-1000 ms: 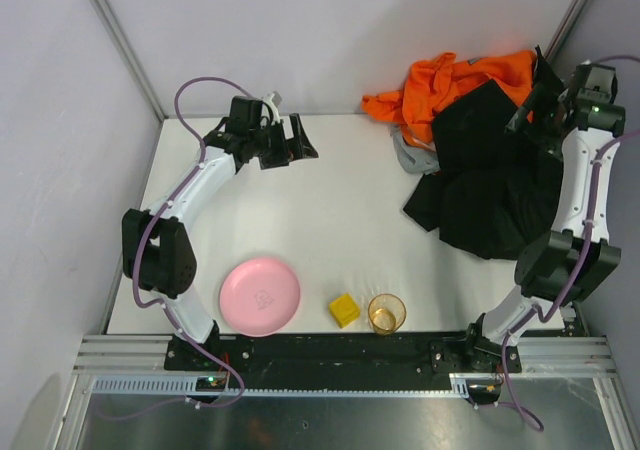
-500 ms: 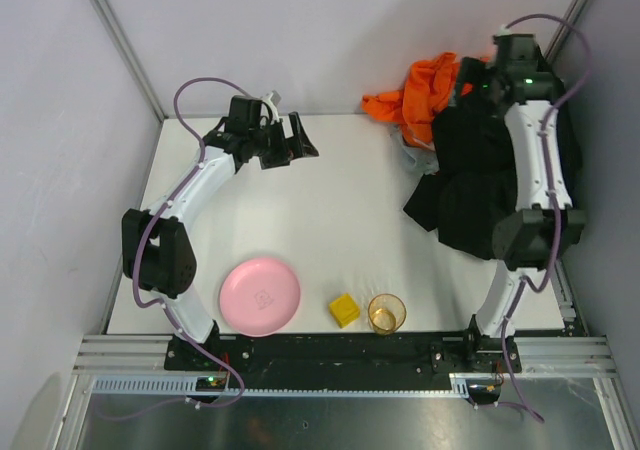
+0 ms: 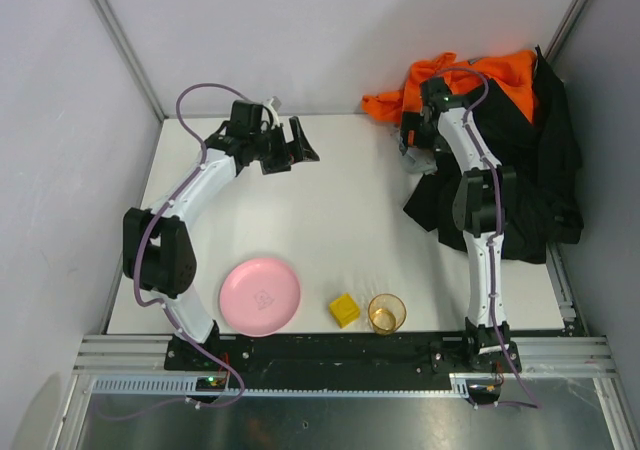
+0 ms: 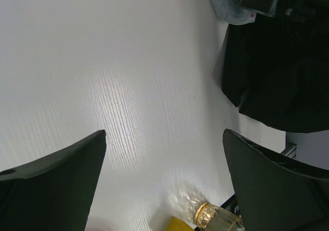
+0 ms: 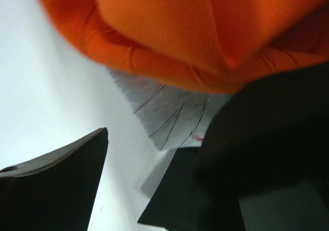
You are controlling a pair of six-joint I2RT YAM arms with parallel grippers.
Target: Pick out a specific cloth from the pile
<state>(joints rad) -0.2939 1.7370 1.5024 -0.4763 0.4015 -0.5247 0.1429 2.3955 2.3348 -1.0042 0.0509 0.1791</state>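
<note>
Well, white table (image 3: 350, 210), grey walls (image 3: 330, 30), pile (image 3: 540, 180).

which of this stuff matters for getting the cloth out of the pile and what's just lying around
For the job:
- pile: orange garment, black garment, grey cloth
- right tool, open at the grey cloth
- red cloth: not clearly in view

Lying about:
- pink plate
- yellow block
- glass cup
- left tool, open, away from the pile
</note>
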